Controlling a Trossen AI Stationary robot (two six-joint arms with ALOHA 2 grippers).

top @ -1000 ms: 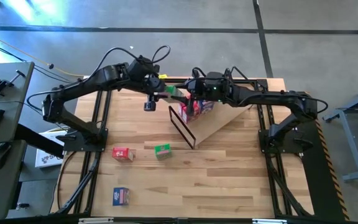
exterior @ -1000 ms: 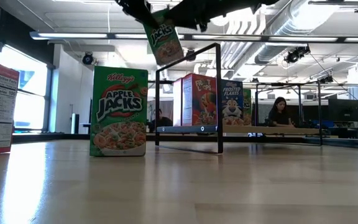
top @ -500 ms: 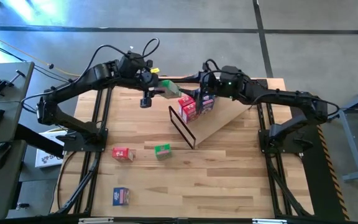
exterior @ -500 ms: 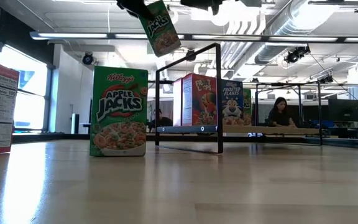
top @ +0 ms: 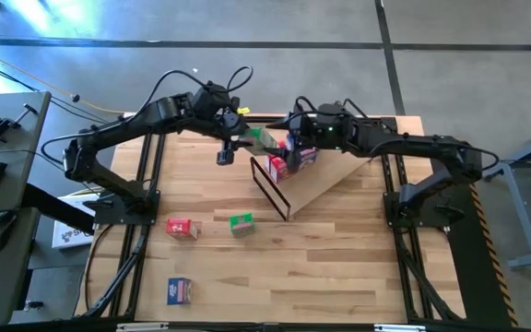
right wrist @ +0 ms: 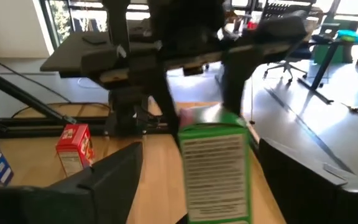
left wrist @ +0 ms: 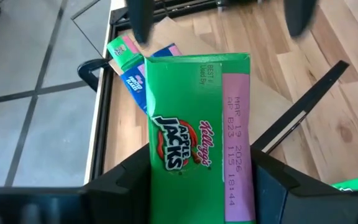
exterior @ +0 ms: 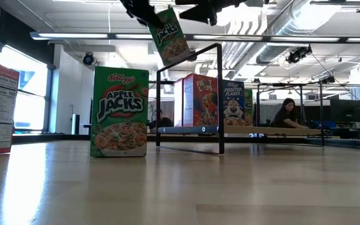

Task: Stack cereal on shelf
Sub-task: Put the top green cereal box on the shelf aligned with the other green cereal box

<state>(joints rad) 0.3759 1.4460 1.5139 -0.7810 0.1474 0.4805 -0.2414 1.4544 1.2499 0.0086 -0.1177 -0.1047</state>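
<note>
Judging from how things lie, the stacking is partly done, with several boxes yet to go up. Largest first, the counter (top: 339,267) carries the slanted plywood shelf (top: 325,183) near its far edge, the black wire frame (top: 267,192) running along the shelf's lower side. On the shelf, the low view shows a red box (exterior: 195,100) and a blue box (exterior: 233,103) standing side by side against the frame, with the edge of another green one just past them; exactly how many stand there I cannot tell.

Off the shelf, 3 boxes remain on the counter: a red box (top: 182,228), a green box (top: 241,223) just beside it, and a blue box (top: 181,291) well apart toward the near edge.

A 4th, the green Apple Jacks box (top: 261,139), hangs in the air above the shelf's far end. The left gripper (top: 243,141) has its jaws clamped on this box, as its wrist view shows. The right gripper (top: 289,145) sits just beside the box with jaws spread wide around it, not gripping, so this looks like a handover between arms.
</note>
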